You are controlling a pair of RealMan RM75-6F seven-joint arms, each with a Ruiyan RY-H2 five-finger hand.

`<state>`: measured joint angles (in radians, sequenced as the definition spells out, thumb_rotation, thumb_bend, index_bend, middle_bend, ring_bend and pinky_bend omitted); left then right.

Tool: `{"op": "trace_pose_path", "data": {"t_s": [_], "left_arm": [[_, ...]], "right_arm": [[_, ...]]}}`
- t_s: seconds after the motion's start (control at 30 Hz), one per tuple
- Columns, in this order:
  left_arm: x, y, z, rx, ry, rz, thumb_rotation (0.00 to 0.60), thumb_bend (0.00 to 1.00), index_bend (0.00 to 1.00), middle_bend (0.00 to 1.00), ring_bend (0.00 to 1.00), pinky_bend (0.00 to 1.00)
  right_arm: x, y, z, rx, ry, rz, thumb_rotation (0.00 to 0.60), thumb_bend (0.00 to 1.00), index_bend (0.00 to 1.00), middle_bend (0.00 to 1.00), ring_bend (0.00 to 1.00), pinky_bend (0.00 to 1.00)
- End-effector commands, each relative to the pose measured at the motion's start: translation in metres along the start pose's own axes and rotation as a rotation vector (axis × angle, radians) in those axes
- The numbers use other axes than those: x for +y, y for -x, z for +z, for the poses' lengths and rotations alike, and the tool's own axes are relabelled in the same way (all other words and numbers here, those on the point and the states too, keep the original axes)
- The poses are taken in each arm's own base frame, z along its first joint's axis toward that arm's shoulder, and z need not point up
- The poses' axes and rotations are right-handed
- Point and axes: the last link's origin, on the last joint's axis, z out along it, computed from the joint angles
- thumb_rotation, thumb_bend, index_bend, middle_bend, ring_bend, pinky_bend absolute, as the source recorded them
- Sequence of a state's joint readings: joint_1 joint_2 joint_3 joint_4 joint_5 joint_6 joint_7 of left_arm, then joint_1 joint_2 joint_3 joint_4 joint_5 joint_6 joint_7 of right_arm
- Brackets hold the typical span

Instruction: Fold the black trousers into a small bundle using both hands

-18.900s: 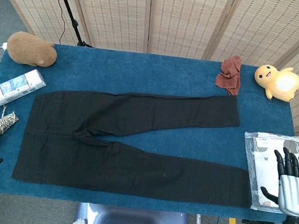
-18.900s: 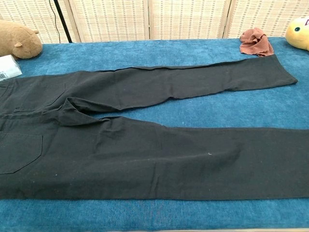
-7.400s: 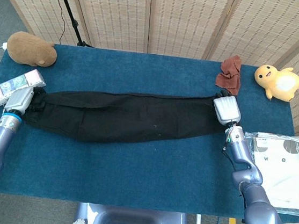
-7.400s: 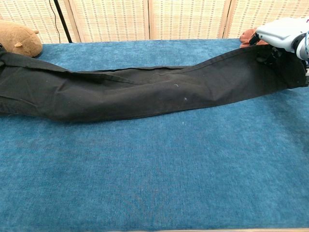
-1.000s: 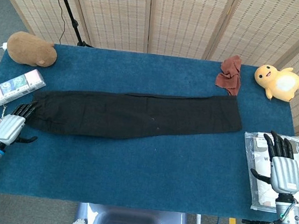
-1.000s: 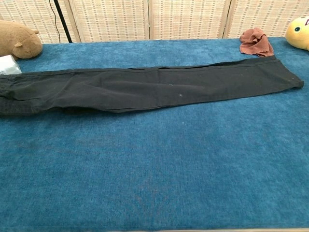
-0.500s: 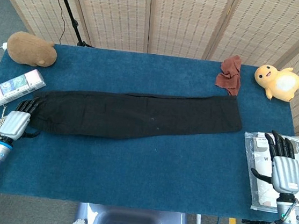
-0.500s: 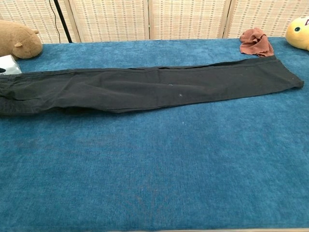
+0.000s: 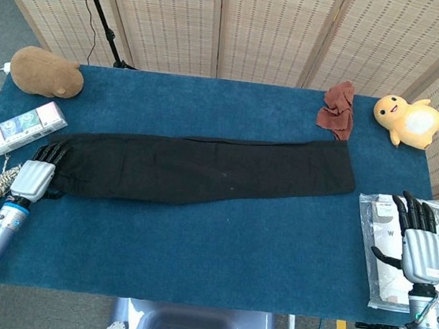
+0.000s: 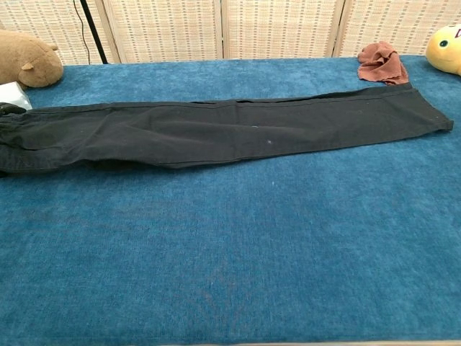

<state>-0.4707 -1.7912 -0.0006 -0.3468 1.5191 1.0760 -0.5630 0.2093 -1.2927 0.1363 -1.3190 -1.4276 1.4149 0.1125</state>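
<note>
Since the earlier pictures the left hand (image 9: 34, 175) has advanced from beside the table edge to the waist end of the black trousers (image 9: 203, 170), its fingers extended over the cloth; whether they already grip it cannot be told from this view. Trousers lie folded lengthwise, one leg on the other, across the blue table (image 9: 217, 252), cuffs near the rust-red cloth (image 9: 338, 108). Right hand (image 9: 421, 247) hangs open and empty over the plastic packet (image 9: 379, 262), well apart from the cuffs. Risk: a one-sided lift would drag the layers askew.
</note>
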Motion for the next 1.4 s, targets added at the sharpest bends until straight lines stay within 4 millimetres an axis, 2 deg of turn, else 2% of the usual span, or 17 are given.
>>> {"op": "trace_pose_path", "data": {"t_s": [0.03,0.27,0.37,0.5,0.63,1.0,1.13,1.23,1.4], "left_arm": [[-0.001,-0.002,-0.003,0.030,0.002,-0.004,0.600,0.20,0.00,0.00,0.00,0.07],[-0.004,0.002,-0.002,0.032,-0.022,0.062,0.600,0.24,0.02,0.00,0.00,0.09],[-0.003,0.001,-0.003,0.044,-0.014,0.067,0.600,0.24,0.11,0.01,0.00,0.12],[-0.003,0.002,-0.004,0.039,-0.013,0.093,0.600,0.25,0.25,0.08,0.01,0.16],[-0.003,0.003,-0.002,0.030,-0.011,0.099,0.600,0.27,0.31,0.12,0.07,0.19],[-0.006,0.000,0.004,0.007,-0.026,0.057,0.600,0.62,0.33,0.13,0.09,0.20],[-0.007,-0.004,0.007,0.010,-0.023,0.054,0.600,0.64,0.36,0.14,0.10,0.20],[-0.010,-0.009,0.006,0.012,-0.006,0.077,0.600,0.64,0.42,0.18,0.12,0.23],[-0.017,-0.017,0.000,0.038,0.005,0.119,0.600,0.65,0.59,0.31,0.19,0.29]], "right_arm": [[0.000,0.000,0.000,0.000,-0.001,0.001,0.600,0.00,0.00,0.00,0.00,0.00],[-0.003,0.001,-0.001,-0.005,-0.011,0.006,0.600,0.00,0.00,0.00,0.00,0.00],[-0.003,0.001,-0.002,-0.007,-0.010,0.009,0.600,0.00,0.00,0.00,0.00,0.00],[-0.002,0.001,-0.002,-0.006,-0.009,0.011,0.600,0.00,0.00,0.00,0.00,0.00],[-0.002,0.001,-0.002,-0.007,-0.012,0.014,0.600,0.00,0.00,0.00,0.00,0.00],[-0.003,-0.001,-0.003,-0.010,-0.017,0.027,0.600,0.00,0.00,0.00,0.00,0.00],[-0.004,0.000,-0.003,-0.013,-0.022,0.033,0.600,0.00,0.00,0.00,0.00,0.00],[-0.005,0.000,-0.003,-0.014,-0.024,0.034,0.600,0.00,0.00,0.00,0.00,0.00],[-0.006,0.000,-0.004,-0.015,-0.026,0.038,0.600,0.00,0.00,0.00,0.00,0.00]]}}
